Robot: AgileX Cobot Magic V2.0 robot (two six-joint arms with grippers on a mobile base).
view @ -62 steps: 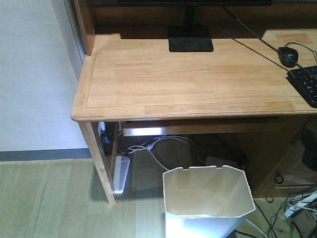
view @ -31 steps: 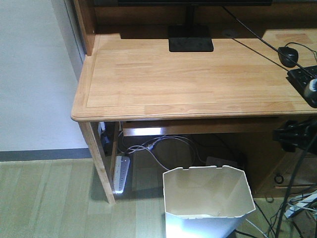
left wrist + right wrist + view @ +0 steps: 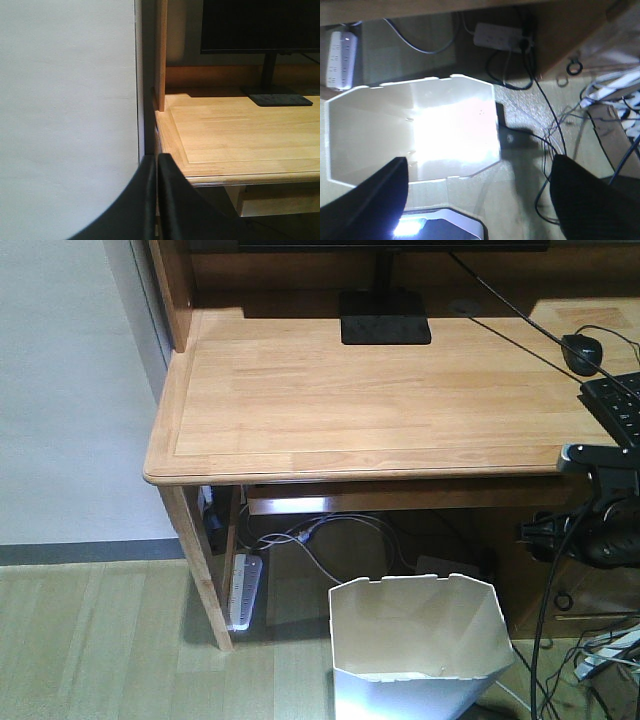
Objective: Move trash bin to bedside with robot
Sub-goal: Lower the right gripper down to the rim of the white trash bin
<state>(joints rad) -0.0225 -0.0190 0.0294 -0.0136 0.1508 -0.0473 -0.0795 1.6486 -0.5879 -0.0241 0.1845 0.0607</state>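
In front of the wooden desk (image 3: 380, 390), which spans the upper half of the front view from 9 to 3 o'clock, the trash bin (image 3: 420, 640) stands upright on the floor at about 5 o'clock, just outside the knee space, with its notched rim up and its cream inside bare. It is parked where a desk bin belongs. The bedside appears in no view, so in my judgement you are at the very start of the job. Your right arm (image 3: 600, 525) hangs at 3 o'clock in that view, beside the desk front and above the bin's right side, apparently lining up for a reach down. From the right wrist camera the bin's mouth fills the frame from the centre out to 9 o'clock, washed out by glare. The right gripper (image 3: 479, 165) sits over it with its fingers (image 3: 380, 195) spread wide, touching nothing. That suits closing on a wall of the bin, and the rim at 6 o'clock looks nearest. The left gripper (image 3: 156, 160) is held up at desktop level near the wall, its fingers pressed together and holding nothing, seemingly kept out of the way. Mind the loose cables (image 3: 545, 130) at 3 o'clock of the bin and the power strip (image 3: 245, 590) by the desk leg, since either could snag if you drag the bin rather than lift it.
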